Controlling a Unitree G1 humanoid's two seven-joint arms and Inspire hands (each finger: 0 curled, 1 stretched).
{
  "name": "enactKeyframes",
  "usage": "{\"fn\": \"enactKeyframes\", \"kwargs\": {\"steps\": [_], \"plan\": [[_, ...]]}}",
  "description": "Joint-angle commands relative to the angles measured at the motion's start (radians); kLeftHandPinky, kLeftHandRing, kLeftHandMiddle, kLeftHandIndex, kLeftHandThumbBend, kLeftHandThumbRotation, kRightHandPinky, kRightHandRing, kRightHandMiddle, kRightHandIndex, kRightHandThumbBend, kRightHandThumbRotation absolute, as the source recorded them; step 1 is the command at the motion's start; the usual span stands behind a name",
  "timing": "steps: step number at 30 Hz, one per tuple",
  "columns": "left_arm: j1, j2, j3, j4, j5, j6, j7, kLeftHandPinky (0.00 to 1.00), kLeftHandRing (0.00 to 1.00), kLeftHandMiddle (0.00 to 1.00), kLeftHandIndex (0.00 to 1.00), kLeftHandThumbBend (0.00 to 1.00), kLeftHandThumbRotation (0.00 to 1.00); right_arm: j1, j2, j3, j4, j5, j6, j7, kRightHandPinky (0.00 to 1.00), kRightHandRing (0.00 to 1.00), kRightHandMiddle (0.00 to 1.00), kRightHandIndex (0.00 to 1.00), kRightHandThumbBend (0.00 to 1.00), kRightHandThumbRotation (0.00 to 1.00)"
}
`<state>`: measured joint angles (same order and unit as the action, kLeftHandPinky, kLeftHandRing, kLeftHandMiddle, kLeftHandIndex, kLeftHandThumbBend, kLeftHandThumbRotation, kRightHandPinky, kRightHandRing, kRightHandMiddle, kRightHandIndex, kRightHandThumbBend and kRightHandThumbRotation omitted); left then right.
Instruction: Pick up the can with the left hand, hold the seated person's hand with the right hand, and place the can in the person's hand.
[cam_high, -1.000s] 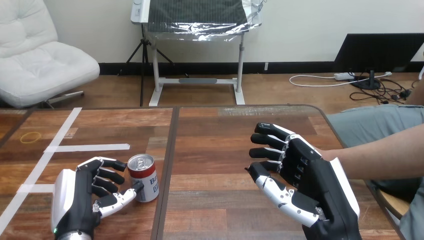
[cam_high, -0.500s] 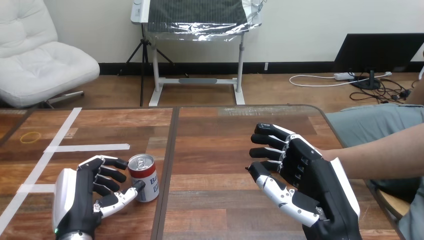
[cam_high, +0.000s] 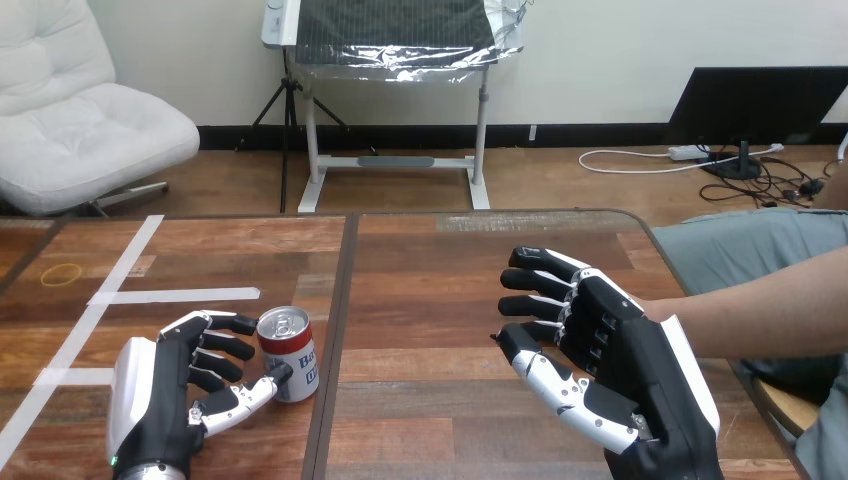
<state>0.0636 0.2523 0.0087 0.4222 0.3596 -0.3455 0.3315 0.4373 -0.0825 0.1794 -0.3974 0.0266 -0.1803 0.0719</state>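
Note:
A red, white and blue can (cam_high: 289, 352) stands upright on the wooden table (cam_high: 440, 290), left of the middle seam. My left hand (cam_high: 160, 385) is beside it on the left. The curled fingers touch the can's left side and the thumb lies across its front. My right hand (cam_high: 620, 350) hovers over the table's right half, its fingers relaxed and spread, pointing left. The person's forearm (cam_high: 765, 310) comes in from the right edge and passes behind that hand. The person's hand is hidden behind mine, and I cannot tell whether the two touch.
White tape strips (cam_high: 150, 296) cross the table's left part, with a thin yellow ring (cam_high: 62, 273) beyond them. A dark seam (cam_high: 338, 300) splits the table down the middle. The person's lap (cam_high: 740, 250) is by the table's right edge.
My left hand has crept a little to the right and its fingers and thumb have shifted along with it. The right hand and the person's forearm have not moved.

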Motion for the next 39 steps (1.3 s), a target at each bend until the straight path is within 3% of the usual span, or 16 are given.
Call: {"fn": "enactKeyframes", "kwargs": {"steps": [1,8,12,21,26,39], "plan": [[-0.058,0.001,-0.002,-0.058,-0.013,0.028,-0.03,0.54,0.59,0.62,0.65,0.71,0.03,-0.046,0.023,-0.006,-0.025,0.006,-0.026,-0.004,0.63,0.7,0.75,0.76,0.46,0.0],[-0.053,0.002,-0.006,-0.106,-0.001,0.11,-0.063,0.67,0.71,0.73,0.76,0.81,0.16,-0.047,0.023,-0.005,-0.022,0.001,-0.029,-0.005,0.63,0.7,0.75,0.76,0.46,0.0],[-0.054,0.009,-0.016,-0.143,0.036,0.187,-0.075,0.71,0.75,0.77,0.8,0.86,0.23,-0.048,0.023,-0.005,-0.019,-0.001,-0.029,-0.006,0.63,0.7,0.74,0.76,0.46,0.0],[-0.072,0.021,-0.033,-0.19,0.09,0.308,-0.115,0.7,0.77,0.83,0.87,0.93,0.4,-0.051,0.023,-0.005,-0.017,-0.001,-0.029,-0.006,0.62,0.69,0.74,0.76,0.47,0.0],[-0.085,0.029,-0.039,-0.199,0.092,0.344,-0.143,0.68,0.78,0.84,0.88,0.95,0.43,-0.052,0.022,-0.004,-0.02,-0.006,-0.026,-0.006,0.62,0.69,0.74,0.77,0.47,0.0],[-0.122,0.06,-0.022,-0.185,0.011,0.339,-0.272,0.77,0.84,0.88,0.91,0.94,0.45,-0.053,0.022,-0.004,-0.018,-0.004,-0.03,-0.006,0.62,0.69,0.74,0.77,0.47,0.0]]}}
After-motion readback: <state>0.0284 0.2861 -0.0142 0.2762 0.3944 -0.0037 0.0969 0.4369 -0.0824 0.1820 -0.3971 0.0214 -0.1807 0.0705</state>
